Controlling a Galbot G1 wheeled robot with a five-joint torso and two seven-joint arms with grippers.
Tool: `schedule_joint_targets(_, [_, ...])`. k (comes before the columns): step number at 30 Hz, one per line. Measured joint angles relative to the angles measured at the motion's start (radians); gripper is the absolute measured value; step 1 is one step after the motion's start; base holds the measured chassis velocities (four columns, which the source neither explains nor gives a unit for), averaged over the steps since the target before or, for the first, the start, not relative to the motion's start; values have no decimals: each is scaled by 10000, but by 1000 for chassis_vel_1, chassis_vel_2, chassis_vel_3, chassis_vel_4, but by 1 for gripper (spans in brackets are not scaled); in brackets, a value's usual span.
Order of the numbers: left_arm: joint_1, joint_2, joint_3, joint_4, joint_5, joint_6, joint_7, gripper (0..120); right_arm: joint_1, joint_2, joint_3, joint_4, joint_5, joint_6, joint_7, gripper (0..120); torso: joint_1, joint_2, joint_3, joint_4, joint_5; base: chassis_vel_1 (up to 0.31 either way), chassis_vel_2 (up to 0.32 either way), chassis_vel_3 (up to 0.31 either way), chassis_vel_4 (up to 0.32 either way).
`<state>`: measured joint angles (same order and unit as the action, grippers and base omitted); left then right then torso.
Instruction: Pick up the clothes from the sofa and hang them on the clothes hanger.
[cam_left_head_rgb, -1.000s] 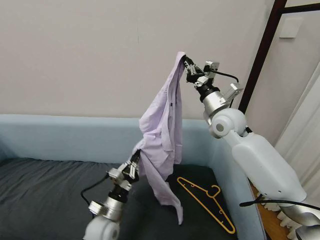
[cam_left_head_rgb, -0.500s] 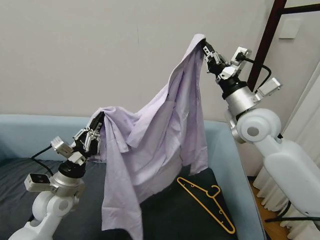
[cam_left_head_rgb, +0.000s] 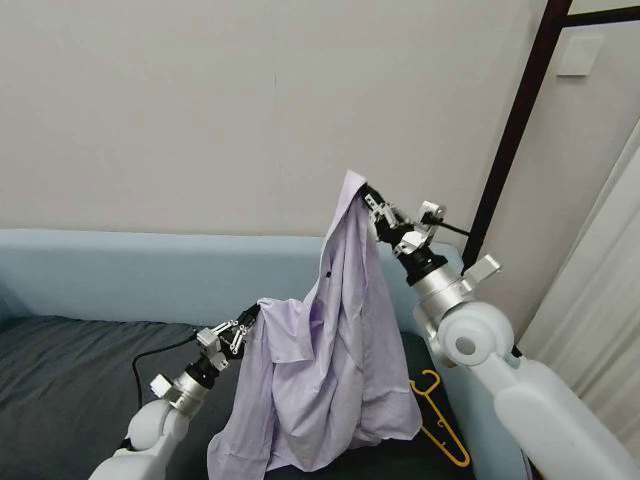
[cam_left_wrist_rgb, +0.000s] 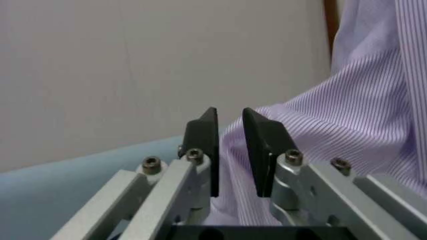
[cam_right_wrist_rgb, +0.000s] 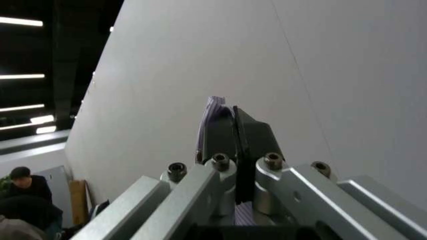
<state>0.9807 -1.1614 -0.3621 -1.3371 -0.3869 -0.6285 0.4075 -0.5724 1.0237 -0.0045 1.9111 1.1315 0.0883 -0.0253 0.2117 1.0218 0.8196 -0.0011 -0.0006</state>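
I am looking at a sofa (cam_left_head_rgb: 100, 270) with a pale blue back and a dark grey seat, set against a plain off-white wall (cam_left_head_rgb: 200, 100). A dark wooden post (cam_left_head_rgb: 512, 140) rises at the right, with a pale curtain (cam_left_head_rgb: 600, 290) beside it.

An orange clothes hanger (cam_left_head_rgb: 443, 432) lies on the seat near the sofa's right end. The cloth in front covers most of it, so I see just the hook and 1 lower bar. The lilac striped shirt (cam_left_head_rgb: 340, 380) is held up above the seat, hanging from the right gripper. Its hem hangs low, and I cannot tell whether it touches the cushion. Both arms are cut off by the bottom edge of the head view.

The right arm is raised, its forearm sloping up toward the wall. The right gripper (cam_left_head_rgb: 366, 198) is at the shirt's highest point, jaws clenched on a pinch of fabric. In the right wrist view a tuft of the shirt (cam_right_wrist_rgb: 213, 107) sticks out past the pads.

The left arm reaches up from below. The left gripper (cam_left_head_rgb: 246, 322) is at the shirt's left edge, well lower than the right one. In the left wrist view its jaws are opening to let go of the shirt (cam_left_wrist_rgb: 333, 125), and cloth shows beyond the narrow gap between the pads.
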Motion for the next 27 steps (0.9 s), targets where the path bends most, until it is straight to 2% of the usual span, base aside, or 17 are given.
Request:
schedule_joint_targets(2, [305,-30,-105,61,1474,-260,-1275,32,15,62,-22,-146,-61,-9,-13,0,0,1,0,-2,0,0,0,0,0])
schedule_joint_targets(4, [781,36,-277,-21,2094,-380,-1635,40,89,103,-34,-279,-91,-13,-14,0,0,0,0,0,0,0,0,0,0])
schedule_joint_targets(5, [781,36,-277,-21,2094,-380,-1635,40,89,103,-34,-279,-91,-13,-14,0,0,0,0,0,0,0,0,0,0])
schedule_joint_targets(12, [2086,263,-718,-970,2217,-529,-1328,63,267,225,-49,-499,-103,-16,-15,0,0,1,-1,5,1,0,0,0,0])
schedule_joint_targets(14, [2413,142,-619,-1637,2065,-611,-1381,73,225,231,-31,-474,-133,-20,-30,0,0,1,-2,-1,5,0,0,0,0])
schedule_joint_targets(16, [2489,34,-533,-1831,2050,-612,-1476,77,200,230,-22,-463,-157,-20,-41,0,0,1,-2,-3,5,0,0,0,0])
schedule_joint_targets(17, [2599,-285,-303,-2159,2116,-561,-1751,85,162,238,-6,-469,-201,-20,-69,0,0,1,-2,-4,1,0,0,0,0])
schedule_joint_targets(21, [2610,-402,-219,-2213,2168,-518,-1852,86,152,245,-5,-477,-212,-20,-78,0,0,1,-2,-4,1,0,0,0,0])
schedule_joint_targets(22, [2608,-520,-135,-2241,2226,-475,-1958,97,141,253,-4,-491,-223,-20,-82,0,0,1,-2,-3,2,0,0,0,0])
schedule_joint_targets(23, [2597,-618,-57,-2245,2283,-442,-2047,99,137,256,-4,-498,-229,-20,-85,0,0,1,-2,-4,4,0,0,0,0])
schedule_joint_targets(25, [2582,-700,11,-2245,2331,-417,-2128,100,134,259,-3,-504,-233,-20,-86,0,0,1,-2,-3,5,0,0,0,0])
schedule_joint_targets(27, [2461,-1050,296,-2134,2557,-338,-2418,100,127,271,-3,-517,-250,-21,-90,0,0,1,-2,-3,-3,0,0,0,0])
